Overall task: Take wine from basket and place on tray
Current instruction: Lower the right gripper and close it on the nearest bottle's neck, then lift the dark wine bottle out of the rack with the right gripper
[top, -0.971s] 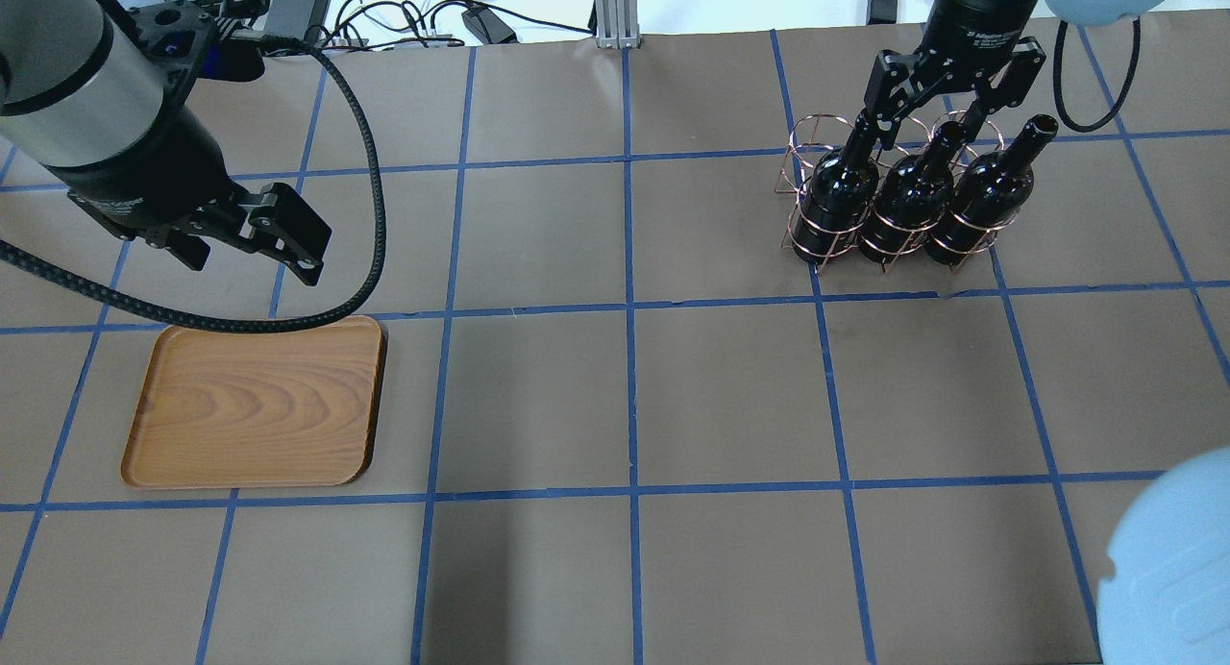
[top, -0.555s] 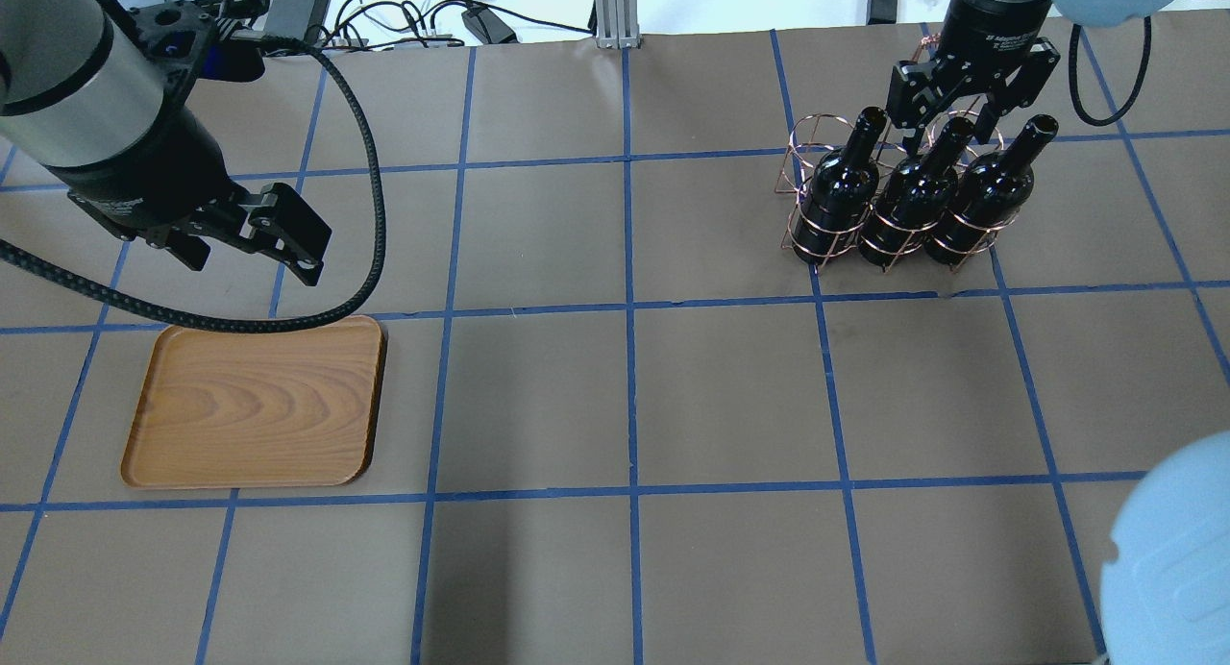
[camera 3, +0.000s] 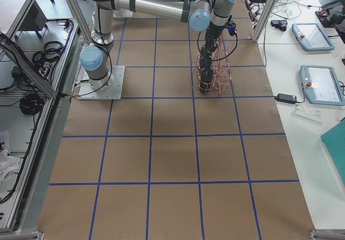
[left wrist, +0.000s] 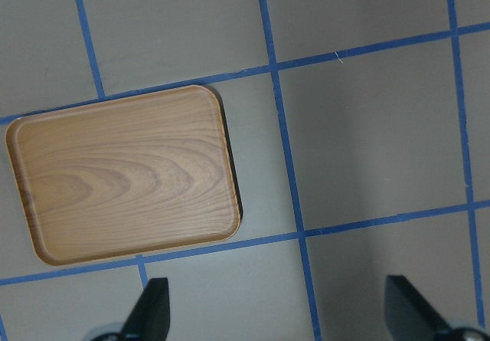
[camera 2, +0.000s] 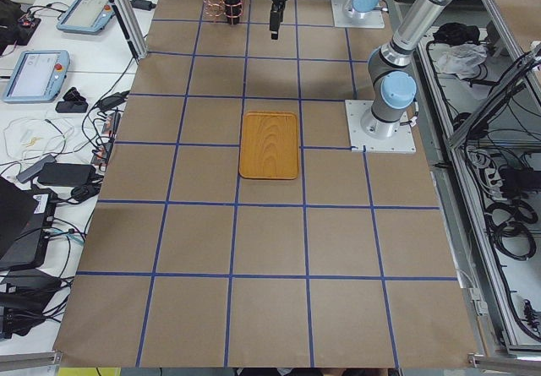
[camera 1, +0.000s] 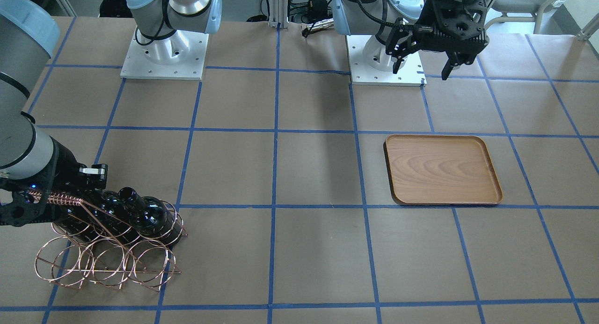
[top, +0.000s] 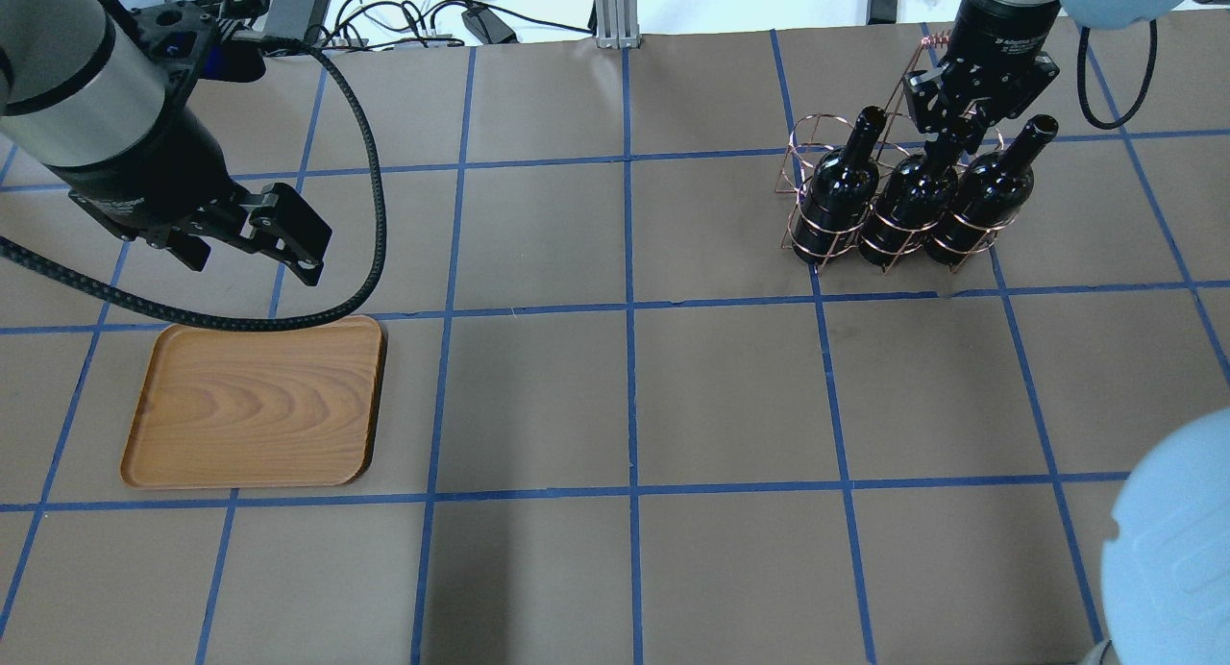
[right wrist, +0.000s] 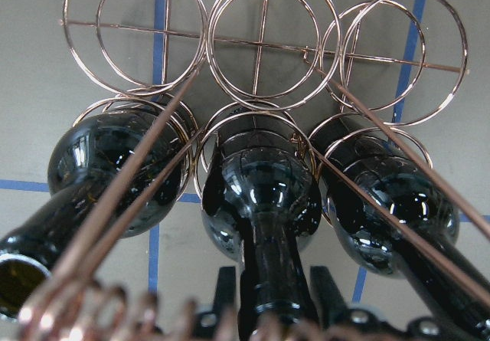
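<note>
Copper-wire basket (camera 1: 63, 200) cradles the middle wine (right wrist: 264, 180), its neck pinched by the narrowed right gripper (right wrist: 272, 283). Well apart from the basket are the tray (top: 255, 406) and the wide-open left gripper (left wrist: 279, 322).

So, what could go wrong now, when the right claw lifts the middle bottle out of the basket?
The right claw sits around the slim, glossy neck of the middle wine; it might slip. The basket has slanted bars close beside that neck, so the rack could snag and lift too. The neighbour bottles sit very near and may be knocked.
</note>
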